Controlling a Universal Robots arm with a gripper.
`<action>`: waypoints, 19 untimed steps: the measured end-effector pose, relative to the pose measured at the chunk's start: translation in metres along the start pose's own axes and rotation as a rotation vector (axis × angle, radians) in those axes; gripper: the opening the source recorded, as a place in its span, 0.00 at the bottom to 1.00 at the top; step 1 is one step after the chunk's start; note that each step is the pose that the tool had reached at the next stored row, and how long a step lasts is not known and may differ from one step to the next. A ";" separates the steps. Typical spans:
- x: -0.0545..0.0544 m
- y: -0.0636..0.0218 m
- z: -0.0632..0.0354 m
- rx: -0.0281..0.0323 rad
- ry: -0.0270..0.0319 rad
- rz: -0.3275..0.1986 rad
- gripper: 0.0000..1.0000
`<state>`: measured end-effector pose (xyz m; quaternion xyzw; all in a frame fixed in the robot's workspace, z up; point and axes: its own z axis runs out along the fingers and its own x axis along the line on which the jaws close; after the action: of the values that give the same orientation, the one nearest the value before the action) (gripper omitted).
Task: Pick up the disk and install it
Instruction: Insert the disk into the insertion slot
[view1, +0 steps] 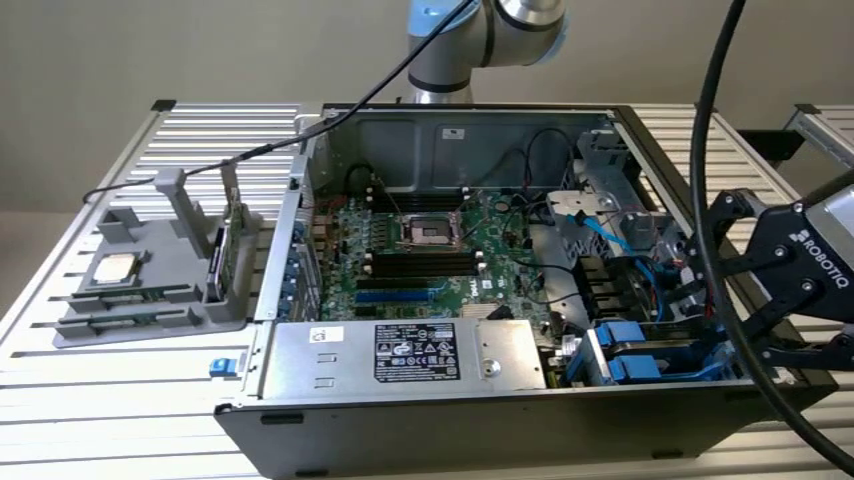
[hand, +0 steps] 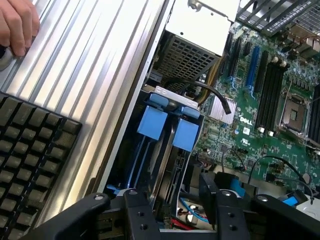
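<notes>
The disk (hand: 170, 132) stands edge-on in the drive bay at the front corner of the open computer case (view1: 441, 440). Its blue carrier tabs face me, and a second blue carrier sits right beside it. In the exterior view the blue carriers (view1: 650, 352) show at the case's lower right. My gripper (hand: 172, 197) hovers just above the bay with its black fingers (hand: 134, 210) spread apart and nothing between them. Seen from outside, the gripper (view1: 731, 318) hangs over the case's right wall, close to the carriers.
A green motherboard (view1: 414, 250) and a silver power supply (view1: 400, 355) fill the case. A grey fixture (view1: 147, 290) on the exterior view's left holds a small chip (view1: 114, 268) and an upright card (view1: 224, 255). A hand (hand: 17, 22) and a keyboard (hand: 30, 150) lie on the slatted table.
</notes>
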<state>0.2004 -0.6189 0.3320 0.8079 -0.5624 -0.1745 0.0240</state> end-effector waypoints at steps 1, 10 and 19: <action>0.000 -0.0012 -0.0005 -0.0003 -0.0020 -0.006 0.47; 0.004 -0.0089 -0.0021 0.0122 -0.0491 -0.049 0.47; 0.006 -0.0090 0.0004 0.0200 -0.0695 -0.056 0.47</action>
<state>0.2103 -0.6213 0.3279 0.8171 -0.5416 -0.1975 -0.0086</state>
